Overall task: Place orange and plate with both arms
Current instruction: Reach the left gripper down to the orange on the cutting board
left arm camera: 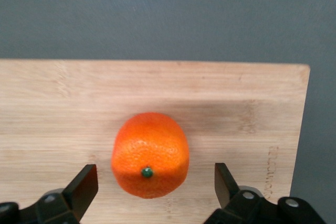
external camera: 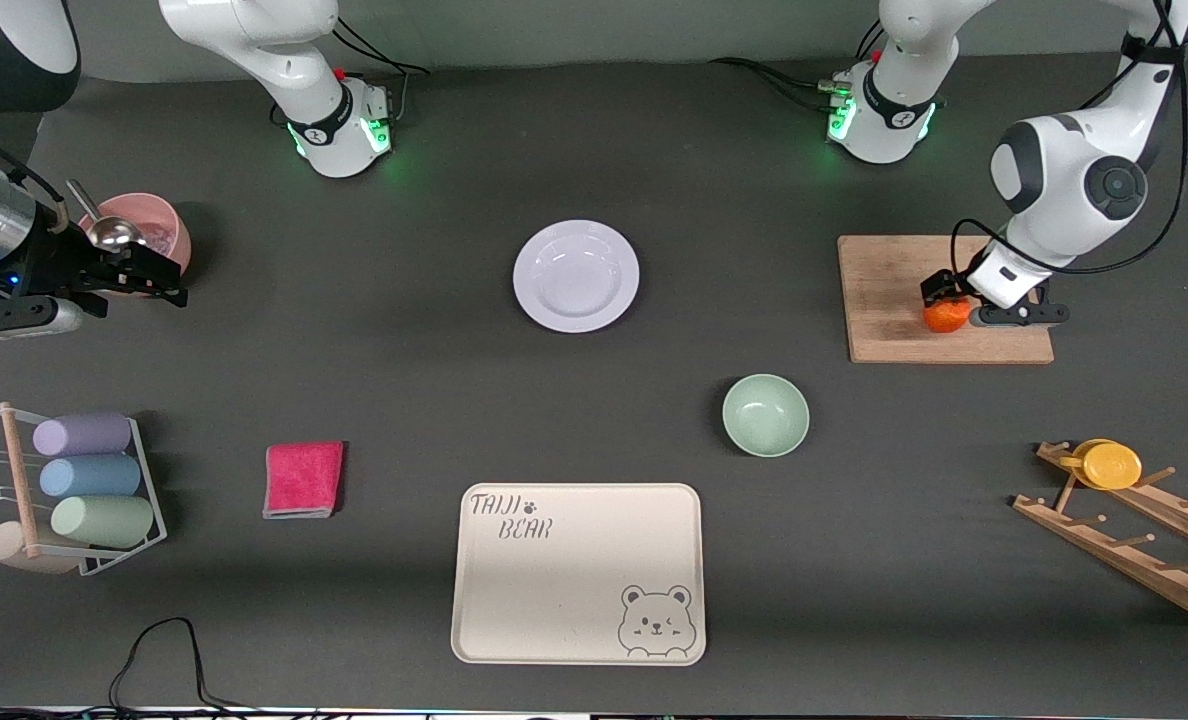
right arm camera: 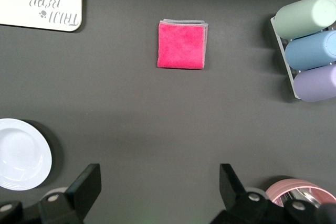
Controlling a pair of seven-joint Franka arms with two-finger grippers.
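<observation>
The orange (external camera: pixel 944 317) lies on a wooden cutting board (external camera: pixel 884 300) toward the left arm's end of the table. My left gripper (external camera: pixel 947 305) is down at the orange and open. In the left wrist view its fingers (left arm camera: pixel 84 184) stand on either side of the orange (left arm camera: pixel 150 155) with a gap on each side, over the board (left arm camera: pixel 63 103). The white plate (external camera: pixel 576 275) sits mid-table between the two arm bases. My right gripper (external camera: pixel 159 280) is open and empty, up over the table beside a pink bowl (external camera: pixel 144 225). The right wrist view (right arm camera: pixel 157 182) shows the plate (right arm camera: pixel 21 153) at its edge.
A pale green bowl (external camera: pixel 765 414) and a cream bear tray (external camera: pixel 579 570) lie nearer the front camera than the plate. A pink cloth (external camera: pixel 304 479) and a rack of cups (external camera: pixel 94 478) are toward the right arm's end. A wooden rack with a yellow cup (external camera: pixel 1109 465) is toward the left arm's end.
</observation>
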